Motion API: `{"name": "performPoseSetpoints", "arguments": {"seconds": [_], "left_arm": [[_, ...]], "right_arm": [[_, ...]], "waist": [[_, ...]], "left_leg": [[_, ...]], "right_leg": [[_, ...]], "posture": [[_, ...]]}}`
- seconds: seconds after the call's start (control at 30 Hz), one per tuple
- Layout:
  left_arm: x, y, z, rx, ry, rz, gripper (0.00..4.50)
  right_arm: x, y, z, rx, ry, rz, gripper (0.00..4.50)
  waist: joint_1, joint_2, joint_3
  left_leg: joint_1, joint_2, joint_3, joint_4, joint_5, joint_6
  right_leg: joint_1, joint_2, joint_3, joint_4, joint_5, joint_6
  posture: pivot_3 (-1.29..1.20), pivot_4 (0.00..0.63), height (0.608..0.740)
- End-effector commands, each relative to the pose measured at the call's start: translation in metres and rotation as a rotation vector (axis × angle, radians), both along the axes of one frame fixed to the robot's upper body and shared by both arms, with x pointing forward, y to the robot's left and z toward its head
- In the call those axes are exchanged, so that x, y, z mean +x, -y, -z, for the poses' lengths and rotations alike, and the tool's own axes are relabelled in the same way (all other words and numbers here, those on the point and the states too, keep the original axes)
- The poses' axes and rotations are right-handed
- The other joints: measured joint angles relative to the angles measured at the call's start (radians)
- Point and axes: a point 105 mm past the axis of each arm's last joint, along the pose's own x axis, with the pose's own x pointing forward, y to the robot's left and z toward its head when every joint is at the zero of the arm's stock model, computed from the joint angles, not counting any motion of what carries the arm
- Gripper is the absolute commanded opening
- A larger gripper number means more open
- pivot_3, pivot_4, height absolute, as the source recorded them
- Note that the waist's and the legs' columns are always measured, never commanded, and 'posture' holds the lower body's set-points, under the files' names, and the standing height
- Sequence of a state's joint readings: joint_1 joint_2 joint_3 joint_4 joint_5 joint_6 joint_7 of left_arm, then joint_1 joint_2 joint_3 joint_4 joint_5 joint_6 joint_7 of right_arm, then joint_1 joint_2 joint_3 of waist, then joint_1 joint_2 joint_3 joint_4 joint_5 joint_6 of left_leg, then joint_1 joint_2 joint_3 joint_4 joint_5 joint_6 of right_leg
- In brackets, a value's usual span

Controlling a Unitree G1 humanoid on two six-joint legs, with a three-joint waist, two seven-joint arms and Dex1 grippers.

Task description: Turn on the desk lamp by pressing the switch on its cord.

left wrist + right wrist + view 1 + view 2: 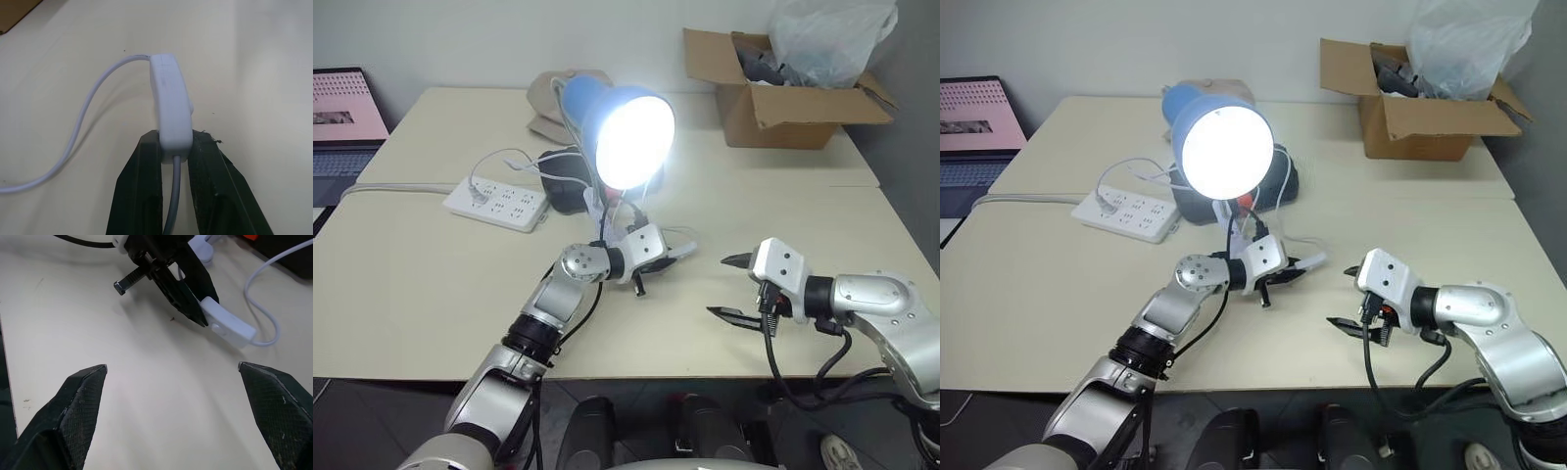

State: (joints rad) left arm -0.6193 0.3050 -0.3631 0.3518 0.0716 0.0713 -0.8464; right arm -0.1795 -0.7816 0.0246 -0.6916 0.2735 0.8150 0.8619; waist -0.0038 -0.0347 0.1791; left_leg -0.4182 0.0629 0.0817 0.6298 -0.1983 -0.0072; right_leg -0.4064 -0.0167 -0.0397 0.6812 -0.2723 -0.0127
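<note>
Light blazed from the lamp [626, 132], so the pressing step looked done: the left hand [175, 147] gripped the switch [170, 105] above the desk [411, 284], the right hand [732, 287] gaped nearby, and only releasing remained.

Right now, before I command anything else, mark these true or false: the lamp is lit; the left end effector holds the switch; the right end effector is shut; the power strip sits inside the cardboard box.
1. The desk lamp is lit. True.
2. The left end effector is clamped on the switch. True.
3. The right end effector is shut. False: its fingers stand wide apart, holding nothing.
4. The power strip sits inside the cardboard box. False: it lies on the table, left of the lamp.
</note>
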Motion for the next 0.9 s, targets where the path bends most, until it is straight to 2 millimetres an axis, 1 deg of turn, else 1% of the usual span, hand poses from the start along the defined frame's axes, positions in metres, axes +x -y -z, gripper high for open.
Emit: {"name": "performPoseSetpoints", "arguments": {"seconds": [0.03,0.1,0.17,0.23,0.4,0.47,0.57,0.63,0.67,0.73,0.77,0.83,0.9], "left_arm": [[0.004,0.005,-0.010,-0.014,0.035,0.028,1.11],[0.004,0.005,-0.010,-0.025,0.025,0.031,1.53],[-0.002,0.006,-0.011,-0.049,-0.024,0.061,2.04],[-0.010,0.002,-0.012,-0.065,-0.045,0.082,2.42],[-0.017,-0.019,-0.020,-0.077,-0.007,0.036,3.57],[-0.025,-0.029,-0.027,-0.086,0.014,0.036,3.99],[-0.038,-0.049,-0.040,-0.107,0.074,0.002,3.99],[-0.041,-0.055,-0.046,-0.119,0.105,-0.030,3.99],[-0.040,-0.061,-0.050,-0.141,0.119,-0.080,3.99],[-0.040,-0.079,-0.065,-0.209,0.185,-0.209,3.99],[-0.043,-0.088,-0.069,-0.234,0.204,-0.253,3.99],[-0.058,-0.104,-0.065,-0.229,0.147,-0.284,3.99],[-0.071,-0.112,-0.061,-0.235,0.087,-0.288,3.99]], "right_arm": [[0.000,0.000,-0.011,0.014,0.066,0.032,4.50],[0.001,0.000,-0.011,0.017,0.068,0.043,4.50],[0.002,0.002,-0.010,0.015,0.069,0.057,4.50],[0.004,0.005,-0.009,0.011,0.072,0.075,4.50],[0.009,0.011,-0.006,0.001,0.074,0.104,4.50],[0.009,0.014,-0.005,0.004,0.075,0.116,4.50],[0.016,0.024,-0.009,0.032,0.138,0.160,4.50],[0.019,0.029,-0.011,0.061,0.169,0.178,4.50],[0.019,0.032,-0.012,0.082,0.189,0.173,4.50],[0.015,0.038,-0.014,0.113,0.248,0.145,4.50],[0.011,0.040,-0.012,0.120,0.234,0.125,4.50],[0.004,0.048,-0.007,0.102,0.215,0.106,4.50],[0.002,0.053,-0.006,0.098,0.214,0.102,4.50]], "waist": [[0.000,0.000,0.000],[0.001,0.000,0.000],[0.002,0.000,0.000],[0.002,0.000,0.000],[-0.001,0.000,0.000],[-0.001,0.000,0.000],[-0.001,0.000,0.000],[0.001,0.000,0.000],[0.002,0.000,0.000],[0.005,0.000,0.000],[0.005,0.000,0.000],[0.003,0.000,0.000],[0.001,0.000,0.000]], "left_leg": [[0.000,0.000,0.000,0.000,0.000,0.000],[0.000,0.000,0.000,0.000,0.000,0.000],[-0.001,-0.001,0.000,0.000,0.000,0.000],[-0.001,-0.001,0.001,0.000,0.000,0.000],[-0.001,0.000,0.000,0.000,0.000,0.000],[0.000,0.000,0.000,0.000,0.000,0.000],[0.000,0.000,0.001,0.000,0.000,0.000],[0.000,0.000,0.001,0.000,0.000,0.000],[0.000,0.000,0.001,0.000,0.000,0.000],[0.000,0.000,0.001,0.000,0.000,0.000],[0.000,0.000,0.001,0.000,0.000,0.000],[0.000,0.000,0.001,0.000,0.000,0.000],[0.001,0.000,0.001,-0.001,0.000,0.000]], "right_leg": [[0.000,0.000,0.000,0.000,0.000,0.000],[0.000,0.000,0.000,0.000,0.000,0.000],[0.000,0.000,0.000,-0.001,0.000,0.000],[0.000,-0.001,0.001,-0.001,0.000,0.000],[0.000,0.000,0.000,-0.001,0.000,0.000],[0.000,0.000,0.000,-0.001,0.000,0.000],[0.000,0.000,0.001,-0.001,0.000,0.000],[0.001,-0.001,0.001,-0.001,0.000,0.000],[0.001,-0.001,0.001,-0.001,0.000,0.000],[0.001,-0.001,0.001,-0.001,0.000,0.000],[0.001,-0.001,0.000,-0.001,0.000,0.001],[0.001,-0.001,0.001,-0.001,0.000,0.001],[0.001,-0.001,0.001,-0.002,-0.001,0.001]], "posture": [[0.00,0.150,0.740],[0.00,0.150,0.740],[0.00,0.150,0.740],[0.00,0.150,0.740],[0.00,0.150,0.740],[0.00,0.150,0.740],[0.00,0.150,0.740],[0.00,0.150,0.740],[0.00,0.150,0.740],[0.00,0.150,0.740],[0.00,0.150,0.740],[0.00,0.150,0.740],[0.00,0.150,0.740]]}}
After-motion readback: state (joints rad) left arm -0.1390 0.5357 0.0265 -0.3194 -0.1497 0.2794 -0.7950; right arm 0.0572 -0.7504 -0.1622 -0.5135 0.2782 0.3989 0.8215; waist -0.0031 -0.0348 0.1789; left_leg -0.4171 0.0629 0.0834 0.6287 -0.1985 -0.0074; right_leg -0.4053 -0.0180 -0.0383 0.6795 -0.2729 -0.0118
